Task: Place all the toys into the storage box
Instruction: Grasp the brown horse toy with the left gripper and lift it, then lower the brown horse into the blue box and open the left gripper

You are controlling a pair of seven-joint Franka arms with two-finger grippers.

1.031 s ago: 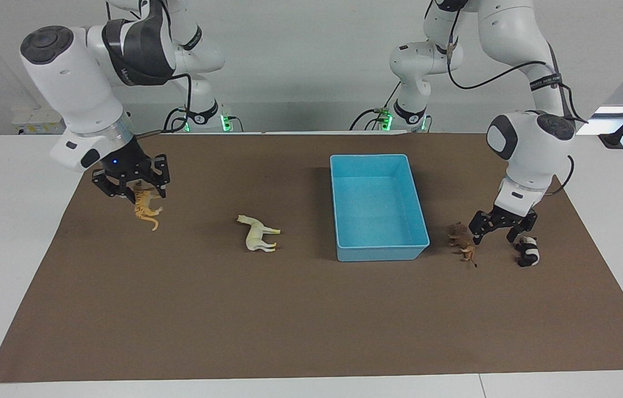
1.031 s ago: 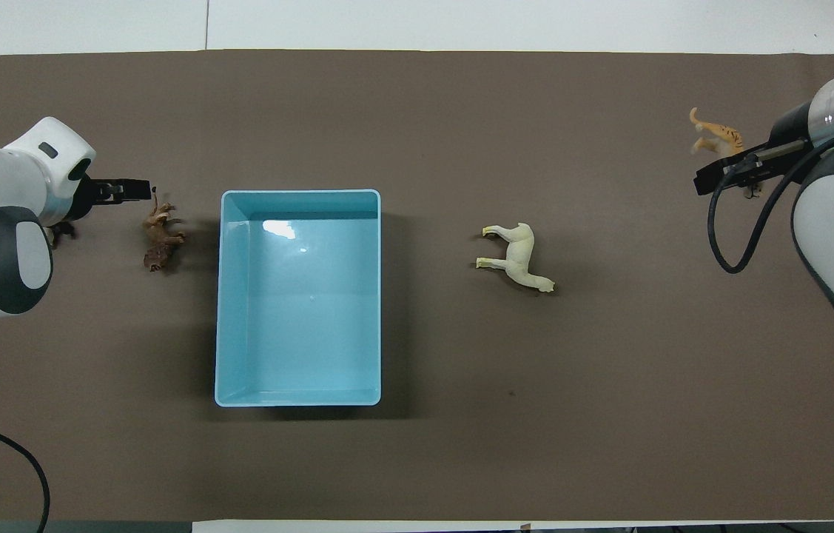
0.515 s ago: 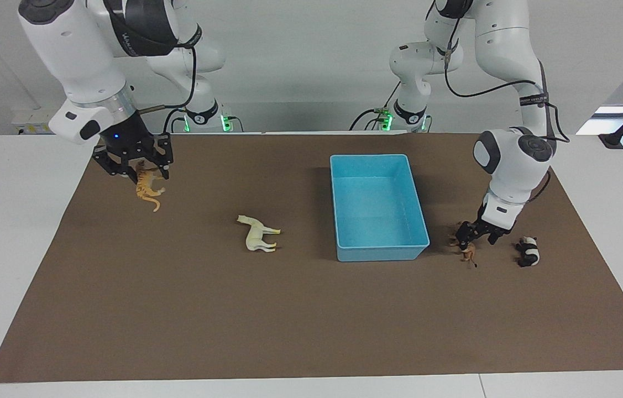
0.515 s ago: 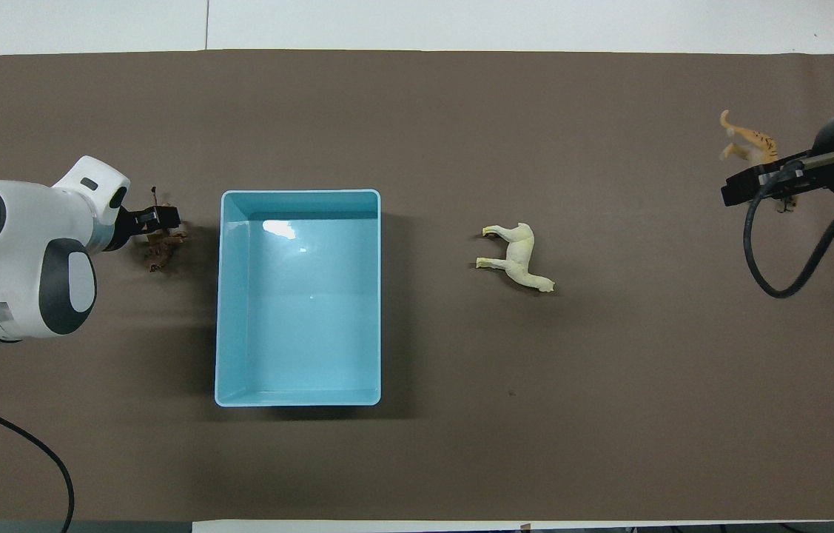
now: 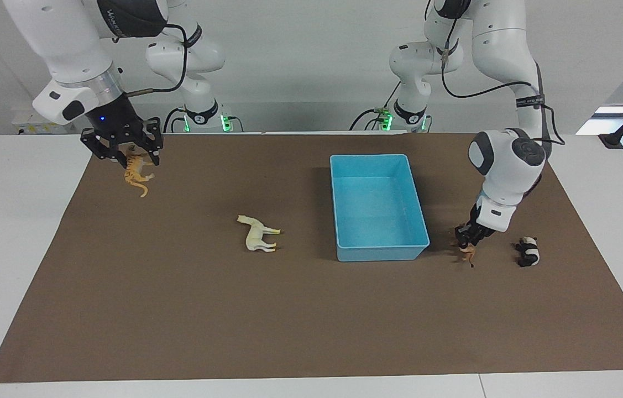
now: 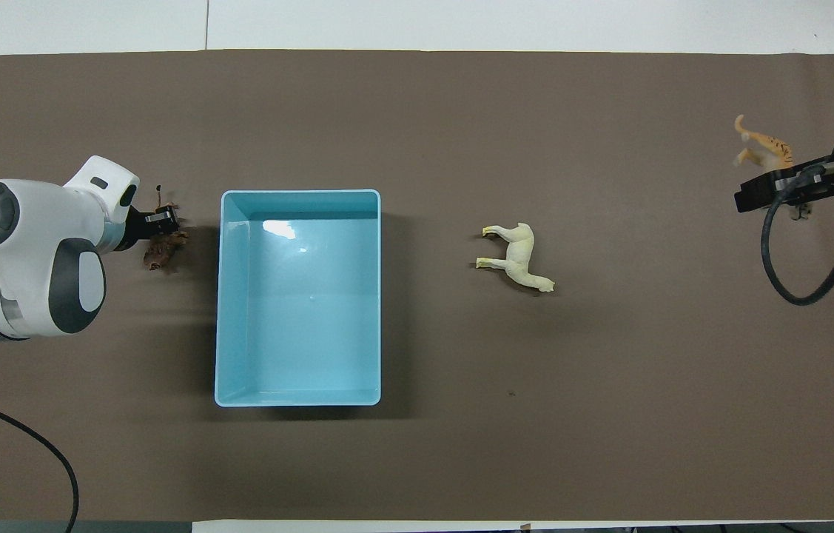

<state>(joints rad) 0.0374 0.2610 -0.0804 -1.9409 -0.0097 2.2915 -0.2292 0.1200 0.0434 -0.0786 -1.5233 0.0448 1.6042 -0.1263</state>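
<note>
— Where are your grippers?

— My right gripper (image 5: 135, 159) is up over the mat's right-arm end, clamped on the tiger (image 5: 136, 174). My left gripper (image 5: 466, 239) is down at the lion (image 5: 467, 251), fingers closed on it.

— And the rest?

— From the storage box (image 6: 298, 396) in the overhead view, the horse (image 6: 516, 258) lies at three o'clock, the lion at nine. The panda (image 5: 528, 251) lies beside the lion.

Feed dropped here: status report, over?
Right claw holding tiger aloft. Left claw shut on lion. Box empty; horse, panda on mat. Nothing in the way.
</note>
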